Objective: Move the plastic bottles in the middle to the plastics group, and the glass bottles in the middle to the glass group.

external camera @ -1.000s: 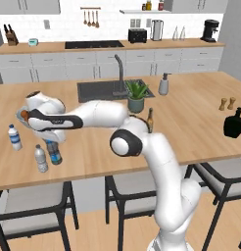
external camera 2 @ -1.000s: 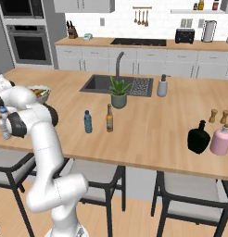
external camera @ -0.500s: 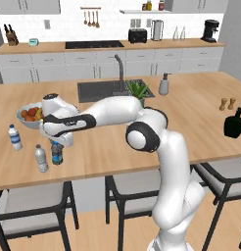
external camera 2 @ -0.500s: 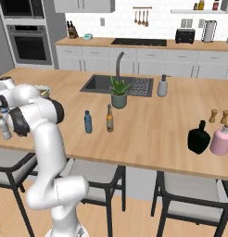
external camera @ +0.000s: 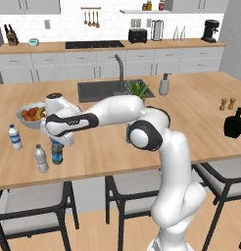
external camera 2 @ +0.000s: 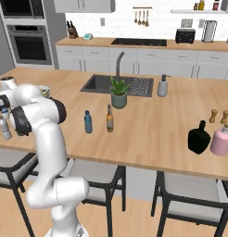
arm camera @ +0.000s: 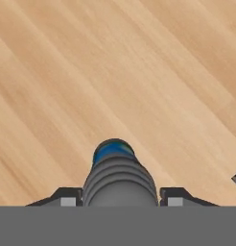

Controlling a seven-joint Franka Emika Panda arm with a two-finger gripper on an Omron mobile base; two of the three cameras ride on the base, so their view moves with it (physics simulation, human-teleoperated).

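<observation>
The dark plastic bottle (external camera: 57,153) with the blue label stands on the counter at the left, right beside the greyish ribbed bottle (external camera: 40,159). The white-capped clear bottle (external camera: 14,137) is further left. My gripper (external camera: 57,145) comes down over the dark bottle (arm camera: 119,175). In the hand view my gripper (arm camera: 121,198) has its fingertips (arm camera: 67,197) open on both sides of it. The pale blue plastic bottle (external camera 2: 88,121) and the amber glass bottle (external camera 2: 109,118) stand mid-counter. The squat black glass bottle (external camera 2: 198,137) stands at the right.
A fruit bowl (external camera: 32,113) sits behind the gripper. A potted plant (external camera 2: 119,92), a soap dispenser (external camera 2: 162,86) and the sink (external camera 2: 99,84) lie at the back. Wooden shakers (external camera 2: 218,116) and a pink bottle (external camera 2: 221,140) stand by the black bottle. Stools line the front edge.
The arm's upper links have swung to the right. The hand and the dark bottle have stayed at about the same spot beside the ribbed bottle.
</observation>
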